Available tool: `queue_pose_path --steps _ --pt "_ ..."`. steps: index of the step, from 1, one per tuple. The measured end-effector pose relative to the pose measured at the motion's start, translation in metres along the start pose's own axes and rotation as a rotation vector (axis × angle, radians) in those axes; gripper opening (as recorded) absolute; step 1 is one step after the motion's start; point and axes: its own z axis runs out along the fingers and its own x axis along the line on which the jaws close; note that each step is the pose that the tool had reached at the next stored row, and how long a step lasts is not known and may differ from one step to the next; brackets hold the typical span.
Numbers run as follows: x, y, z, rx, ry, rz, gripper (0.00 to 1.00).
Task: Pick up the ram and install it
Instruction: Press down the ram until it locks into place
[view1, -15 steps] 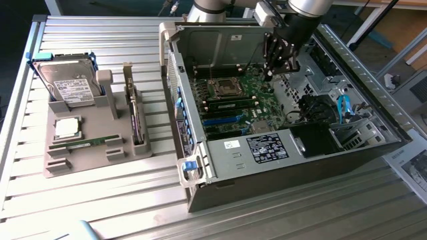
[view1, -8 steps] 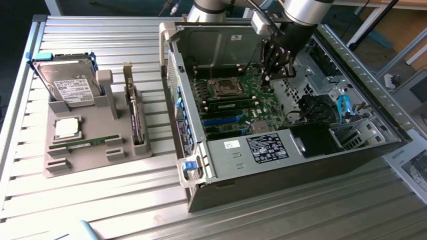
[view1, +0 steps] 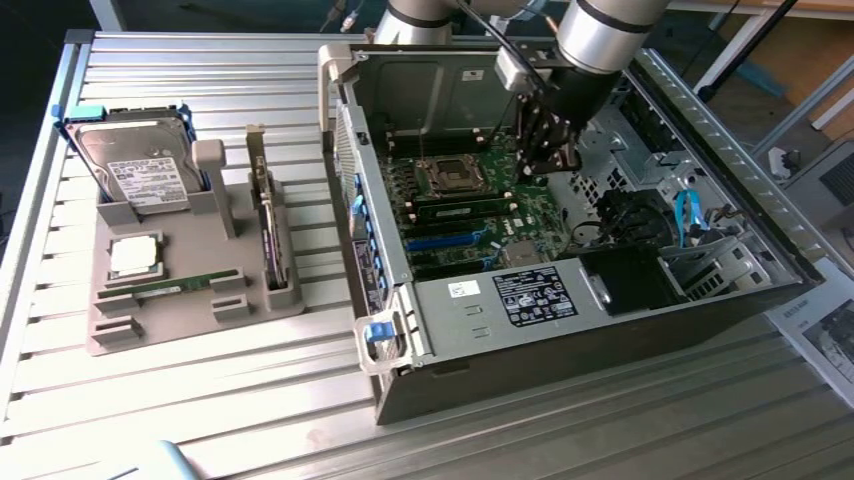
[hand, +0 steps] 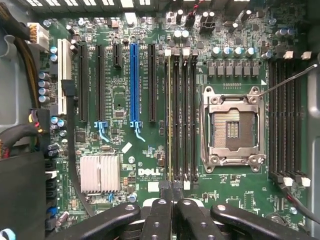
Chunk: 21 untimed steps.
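One green ram stick (view1: 174, 288) lies flat in a grey holder (view1: 160, 325) on the slatted metal table (view1: 200, 400), at the exterior view's left. In the same holder a square processor chip (view1: 134, 256) sits just beside it and a hard drive (view1: 134, 172) stands tilted farther back. At the exterior view's right lies an open computer case (view1: 534, 330) with its motherboard (view1: 461, 225) exposed. The arm reaches down into the case. The gripper (view1: 545, 168) hangs over the board near the open processor socket (view1: 443, 177), well apart from the ram stick in the holder. Its fingers are pressed together.

From the wrist, the gripper (hand: 171, 187) shows two black fingertips (hand: 164, 187) shut side by side. They sit at the end of a bank of four memory slots (hand: 186, 115) that runs alongside the socket. One slot of that bank carries a thin yellow-green edge (hand: 170, 115) along its whole length, which looks like a module standing in it. Whether the fingertips touch it cannot be told. On the side of the bank away from the socket are long expansion slots, one of them blue (hand: 134, 82), and a ribbed silver heatsink (hand: 100, 173).
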Motion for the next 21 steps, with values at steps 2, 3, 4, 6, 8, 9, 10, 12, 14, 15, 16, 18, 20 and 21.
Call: queue_pose_path --steps 2,3,4,6,8,9,10,12,14,15,16,18,20,21 --pt "0.000 -0.0004 0.0084 0.0000 -0.0001 0.000 0.11" --pt "0.000 -0.0005 0.0120 0.0000 -0.0002 0.000 0.11" --pt "0.000 -0.0007 0.0154 0.0000 -0.0002 0.000 0.11" --pt "0.000 -0.0009 0.0196 -0.0001 0.0000 0.000 0.11" --pt "0.000 -0.0010 0.0218 -0.0001 0.0000 0.000 0.11" --pt "0.000 -0.0010 0.0218 -0.0001 0.0001 0.000 0.11" --pt "0.000 -0.0011 0.0218 0.0000 0.0001 0.000 0.11" --pt "0.000 -0.0021 0.0219 0.0000 -0.0001 0.000 0.11" --pt "0.000 -0.0035 0.0218 0.0000 0.0000 0.000 0.11" --pt "0.000 -0.0035 0.0218 0.0000 0.0000 0.000 0.11" --pt "0.000 -0.0035 0.0218 -0.0001 0.0000 0.000 0.11" --pt "0.000 -0.0036 0.0251 -0.0001 -0.0001 0.000 0.11" --pt "0.000 -0.0039 0.0314 -0.0001 -0.0002 0.000 0.11" --pt "0.000 -0.0039 0.0323 -0.0001 0.0001 0.000 0.11"
